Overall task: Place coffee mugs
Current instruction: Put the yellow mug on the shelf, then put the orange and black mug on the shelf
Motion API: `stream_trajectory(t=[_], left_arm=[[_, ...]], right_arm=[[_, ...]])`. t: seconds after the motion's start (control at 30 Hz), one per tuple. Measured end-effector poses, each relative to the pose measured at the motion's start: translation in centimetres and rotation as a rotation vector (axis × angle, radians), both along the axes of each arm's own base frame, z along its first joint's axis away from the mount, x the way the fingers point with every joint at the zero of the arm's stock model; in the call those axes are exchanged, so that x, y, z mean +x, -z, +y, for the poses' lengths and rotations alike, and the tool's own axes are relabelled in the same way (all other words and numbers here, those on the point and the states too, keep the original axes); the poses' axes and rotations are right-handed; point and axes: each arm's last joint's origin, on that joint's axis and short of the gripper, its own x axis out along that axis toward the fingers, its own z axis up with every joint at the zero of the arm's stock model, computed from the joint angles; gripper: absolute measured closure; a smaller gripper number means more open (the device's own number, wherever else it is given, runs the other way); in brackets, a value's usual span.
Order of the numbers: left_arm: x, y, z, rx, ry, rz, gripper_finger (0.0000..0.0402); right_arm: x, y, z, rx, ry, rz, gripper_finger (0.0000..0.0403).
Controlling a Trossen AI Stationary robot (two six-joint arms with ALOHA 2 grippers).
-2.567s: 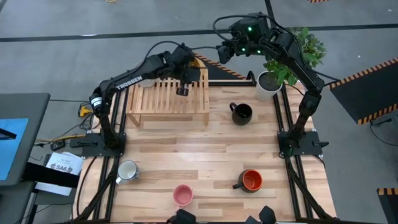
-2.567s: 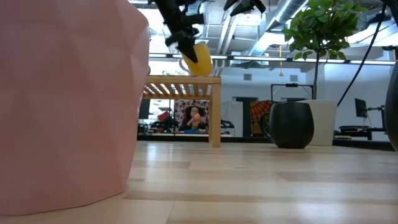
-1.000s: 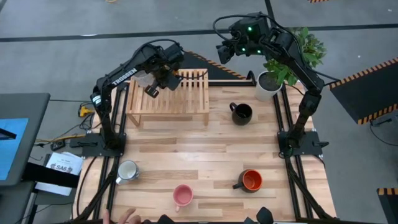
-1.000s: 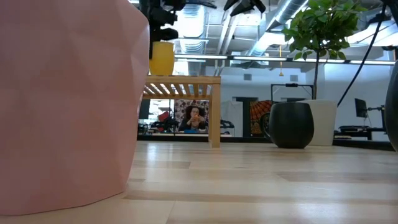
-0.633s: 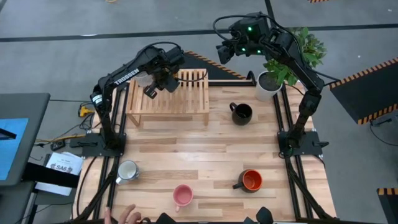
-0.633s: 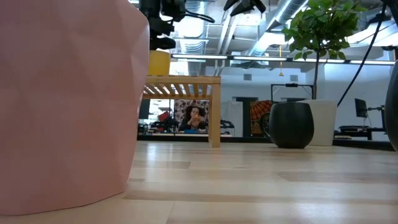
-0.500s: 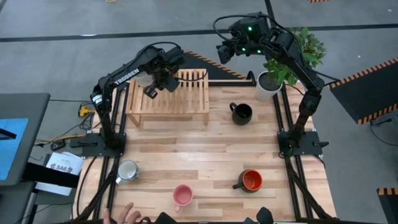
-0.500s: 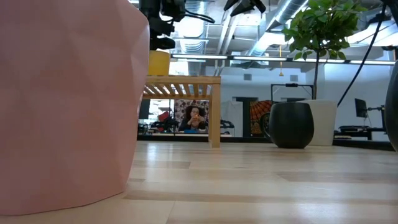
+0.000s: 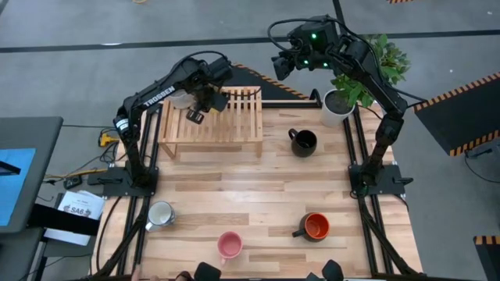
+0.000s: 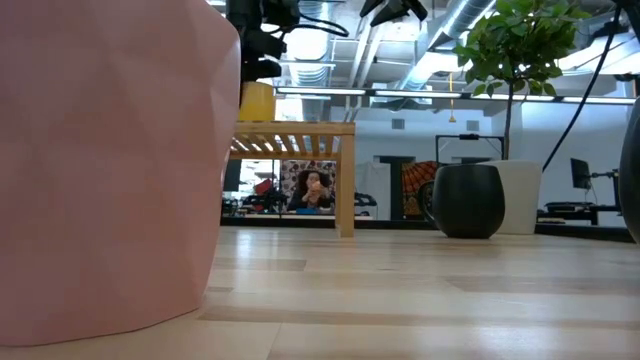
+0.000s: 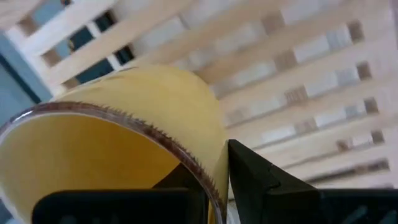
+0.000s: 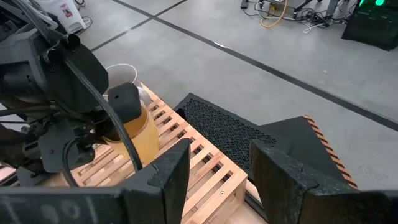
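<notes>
My left gripper (image 9: 194, 114) is over the far left part of the slatted wooden rack (image 9: 234, 125), shut on a yellow-orange mug (image 10: 258, 101) that stands upright on the rack top (image 10: 300, 127). The arm hides this mug in the high view. It shows in the right wrist view (image 12: 142, 135). A whitish mug (image 9: 180, 98) stands beside it on the rack. On the table stand a black mug (image 9: 303, 141), an orange-inside dark mug (image 9: 316, 226), a pink mug (image 9: 230, 245) and a pale mug (image 9: 160, 214). My right gripper (image 9: 283, 65) hangs open above the far edge. My left gripper (image 11: 214, 186) has the yellow-orange mug by its rim (image 11: 202, 174), one finger inside the cup and one finger (image 11: 255, 177) outside the wall. It comes from above, pointing down. The mug is upright with its base on the rack's slats.
A white plant pot (image 9: 336, 106) with a leafy plant stands at the far right corner. The pink mug (image 10: 110, 170) fills the left of the low view. The middle of the table between rack and near mugs is bare wood. A person sits in the room beyond (image 10: 314, 190).
My left gripper has come down a little with the yellow-orange mug, and the mug's base now sits on the rack top, upright. A person's hand that showed at the table's near edge has drawn back.
</notes>
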Motion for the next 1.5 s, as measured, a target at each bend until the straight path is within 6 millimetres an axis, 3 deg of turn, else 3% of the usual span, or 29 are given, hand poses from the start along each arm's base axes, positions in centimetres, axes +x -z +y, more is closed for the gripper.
stream_trajectory(t=[0.47,1.0,1.3,1.5], left_arm=[[0.1,-0.1,0.1,0.037,-0.097,-0.023,0.0358],[-0.1,-1.6,-0.1,0.085,-0.184,-0.071,0.0245],[0.1,-2.0,-1.1,0.15,-0.18,-0.05,0.0243],[0.0,-3.5,-1.6,0.189,-0.177,-0.092,0.0244]], right_arm=[[0.0,0.0,0.0,-0.01,-0.006,0.007,0.0211],[0.0,0.0,0.0,-0.017,-0.011,0.012,0.0211],[0.0,0.0,0.0,-0.018,-0.011,0.012,0.0211],[0.0,0.0,0.0,-0.018,-0.011,0.012,0.0211]])
